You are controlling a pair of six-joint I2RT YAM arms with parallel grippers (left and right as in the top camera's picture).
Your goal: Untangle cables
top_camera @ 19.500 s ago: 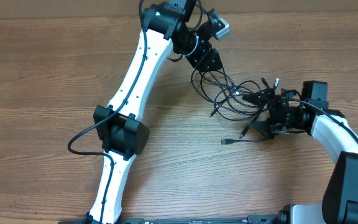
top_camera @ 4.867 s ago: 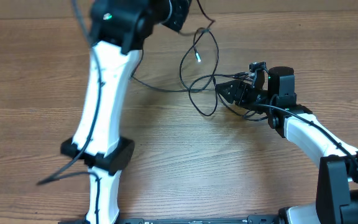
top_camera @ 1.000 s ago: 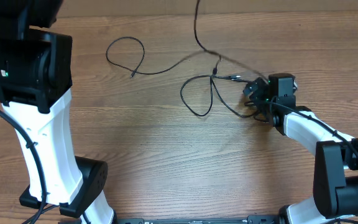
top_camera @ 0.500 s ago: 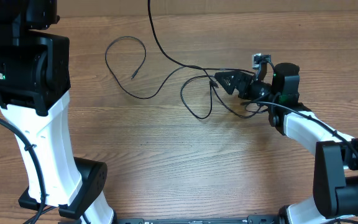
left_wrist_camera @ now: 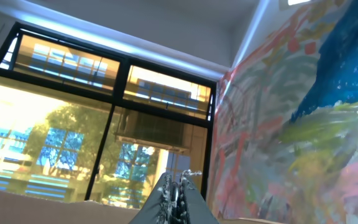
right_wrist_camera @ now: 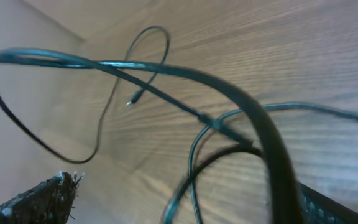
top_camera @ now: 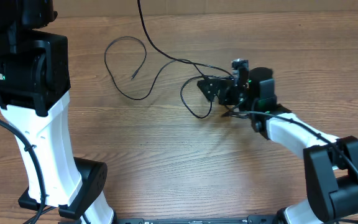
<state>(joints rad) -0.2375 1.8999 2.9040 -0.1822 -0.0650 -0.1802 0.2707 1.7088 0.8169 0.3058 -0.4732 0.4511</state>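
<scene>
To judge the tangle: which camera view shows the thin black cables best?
The overhead view: it shows the thin black cables spread on the wooden table, a loose loop at left and crossings beside the right gripper. The right wrist view shows a loop with its plug tip, behind blurred close strands. The left wrist view shows a window, no clear cable.

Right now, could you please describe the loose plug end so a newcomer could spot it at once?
On the wooden table, look between the tall left arm and the right gripper, where a thin black cable makes a wide open loop. The plug end is the free tip inside that loop, alone on bare wood, clear of the tangle.
</scene>
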